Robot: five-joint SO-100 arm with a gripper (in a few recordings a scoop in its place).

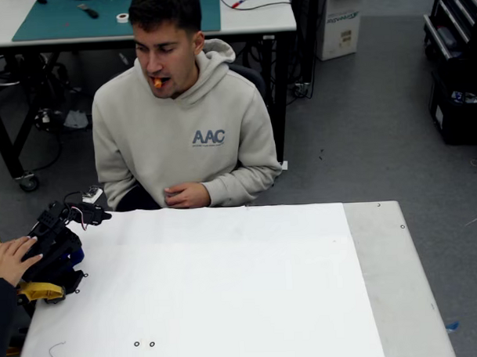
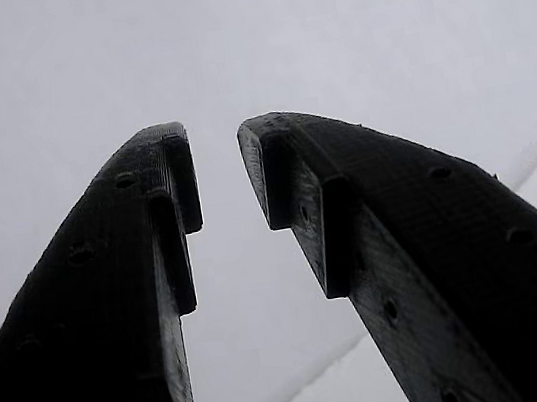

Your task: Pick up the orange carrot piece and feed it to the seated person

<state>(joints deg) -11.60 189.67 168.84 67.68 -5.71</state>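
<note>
White sheeting covered the grey table (image 1: 399, 282), with grey floor and a workbench behind it. Behind the table's far edge sat the seated person (image 1: 182, 141) in a beige hoodie printed "AAC" in blue-grey letters. The tiny bright-orange carrot piece (image 1: 157, 82) was held in that person's mouth. At the table's left edge the black two-finger gripper (image 2: 220, 183) stood released, jaws parted and grasping nothing, with another person's hand (image 1: 12, 258) beside the arm.
</note>
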